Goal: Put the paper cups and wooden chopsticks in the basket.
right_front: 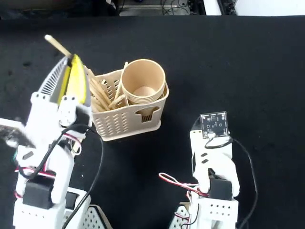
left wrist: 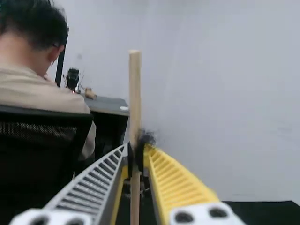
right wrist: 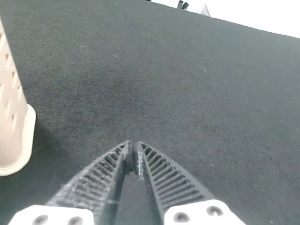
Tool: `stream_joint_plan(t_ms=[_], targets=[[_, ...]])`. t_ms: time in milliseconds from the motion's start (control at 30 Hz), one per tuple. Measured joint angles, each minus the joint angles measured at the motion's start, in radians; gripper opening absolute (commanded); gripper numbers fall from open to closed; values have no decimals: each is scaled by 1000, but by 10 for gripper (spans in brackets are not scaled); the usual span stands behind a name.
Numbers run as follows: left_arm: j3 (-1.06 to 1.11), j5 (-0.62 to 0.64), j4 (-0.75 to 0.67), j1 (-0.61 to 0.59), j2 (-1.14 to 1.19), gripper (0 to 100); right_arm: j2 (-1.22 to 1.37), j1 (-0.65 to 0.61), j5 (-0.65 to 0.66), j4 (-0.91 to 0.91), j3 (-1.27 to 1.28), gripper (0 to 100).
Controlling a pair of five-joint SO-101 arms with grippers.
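Note:
A cream slotted basket [right_front: 125, 122] stands mid-table holding stacked paper cups [right_front: 142, 82] and several wooden chopsticks [right_front: 101, 94]. My left gripper [right_front: 71, 62] is raised just left of the basket, shut on one wooden chopstick [right_front: 57, 45] that sticks out beyond the fingertips. In the left wrist view that chopstick [left wrist: 134, 108] stands pinched between the grey and yellow fingers [left wrist: 164, 173], with the gripper [left wrist: 136, 149] pointing up off the table. My right gripper [right wrist: 133, 149] is shut with nothing in it, low over the black cloth, to the right of the basket's base [right wrist: 11, 136].
Black cloth [right_front: 248, 71] covers the table. The right arm [right_front: 213, 157] rests folded at the front right of the basket. A person sits in a chair [left wrist: 37, 140] in the room behind.

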Motion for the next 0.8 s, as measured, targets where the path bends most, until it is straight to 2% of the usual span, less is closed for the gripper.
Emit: stream_joint_plan(t_ms=[100, 333, 500, 567, 633, 733, 800], targets=[[0, 0, 83, 3, -2, 137, 0, 0, 0, 0, 0, 21], [0, 28, 133, 8, -2, 198, 0, 0, 3, 0, 0, 21], [-140, 58, 341, 0, 8, 190, 0, 0, 3, 0, 0, 21], [-250, 60, 454, -68, 8, 184, 0, 0, 3, 0, 0, 21], [-359, 71, 559, -196, 48, 185, 0, -2, 3, 0, 0, 21], [-446, 135, 605, -430, 186, 185, 0, -2, 3, 0, 0, 21], [-486, 150, 612, -532, 321, 184, 0, -2, 3, 0, 0, 21]])
